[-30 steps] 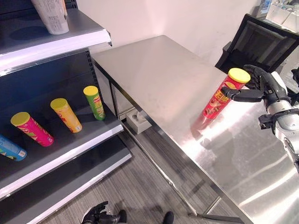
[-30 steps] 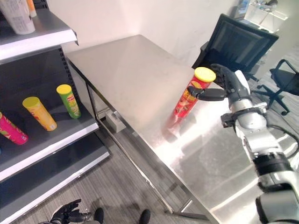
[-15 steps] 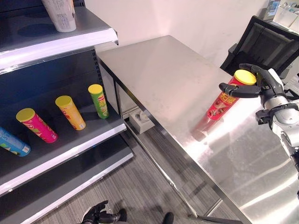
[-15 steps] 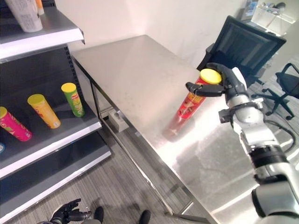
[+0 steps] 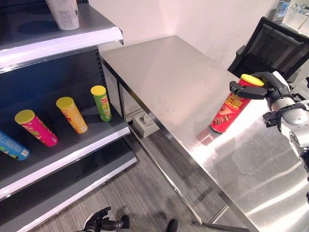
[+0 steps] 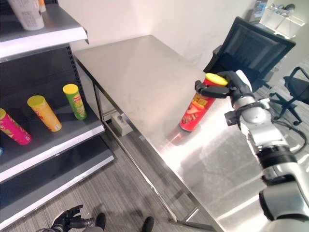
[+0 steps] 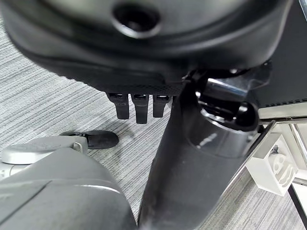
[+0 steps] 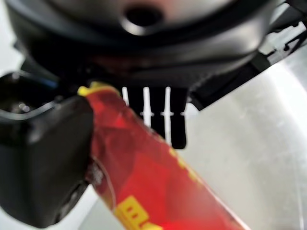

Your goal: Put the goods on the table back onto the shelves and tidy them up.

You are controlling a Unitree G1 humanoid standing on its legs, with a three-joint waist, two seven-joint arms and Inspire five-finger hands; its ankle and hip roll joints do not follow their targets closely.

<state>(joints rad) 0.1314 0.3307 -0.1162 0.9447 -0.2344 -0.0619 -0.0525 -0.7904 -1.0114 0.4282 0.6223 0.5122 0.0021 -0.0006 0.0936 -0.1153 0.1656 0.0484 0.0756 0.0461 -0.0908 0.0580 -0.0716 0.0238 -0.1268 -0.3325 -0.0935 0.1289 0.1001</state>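
A red chip can (image 5: 231, 107) with a yellow lid leans at a tilt over the steel table (image 5: 169, 72), near its right side. My right hand (image 5: 270, 87) is shut round the can's top, thumb in front and fingers behind the lid; the right wrist view shows the red can (image 8: 158, 187) between thumb and fingers. Whether its lower end touches the table I cannot tell. On the middle shelf (image 5: 72, 145) stand a green can (image 5: 100, 102), a yellow can (image 5: 71, 114), a pink can (image 5: 35, 127) and a blue can (image 5: 12, 149). My left hand (image 5: 99, 223) hangs open low by the floor.
A white tub (image 5: 63, 12) stands on the upper shelf (image 5: 72, 41). A black office chair (image 5: 270, 46) stands behind the table's far right. A small white box (image 5: 145, 126) sits on the floor under the table's left edge.
My right hand has closed round the can's top, and the can now leans more. The shelf cans have not moved.
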